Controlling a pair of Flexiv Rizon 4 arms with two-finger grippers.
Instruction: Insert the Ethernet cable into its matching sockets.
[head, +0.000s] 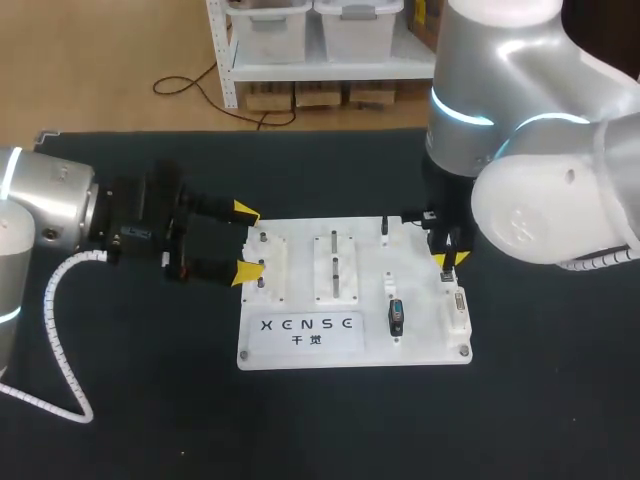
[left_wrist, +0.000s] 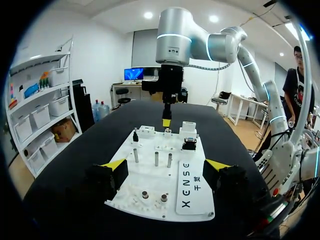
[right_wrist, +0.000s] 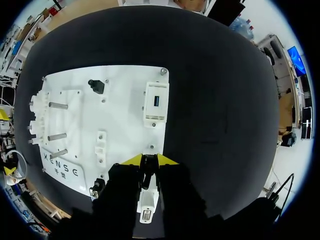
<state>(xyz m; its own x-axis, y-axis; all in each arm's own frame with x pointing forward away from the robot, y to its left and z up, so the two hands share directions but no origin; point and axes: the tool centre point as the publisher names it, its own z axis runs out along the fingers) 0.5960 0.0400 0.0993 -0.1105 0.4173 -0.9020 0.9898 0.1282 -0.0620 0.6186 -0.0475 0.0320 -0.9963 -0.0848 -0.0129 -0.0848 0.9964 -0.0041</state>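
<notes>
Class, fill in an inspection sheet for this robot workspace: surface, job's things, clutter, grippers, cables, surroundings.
Surface: black table, bearing a white board.
Job's things: small dark plug in the right gripper, over the board's far right corner; dark socket nearer on the board.
Clutter: nothing seen.
Grippers: right gripper shut on the plug; left gripper open, at the board's left edge.
Cables: white coiled hose along the left arm; no cord seen trailing from the plug.
Surroundings: nothing seen reaching over the table.
</notes>
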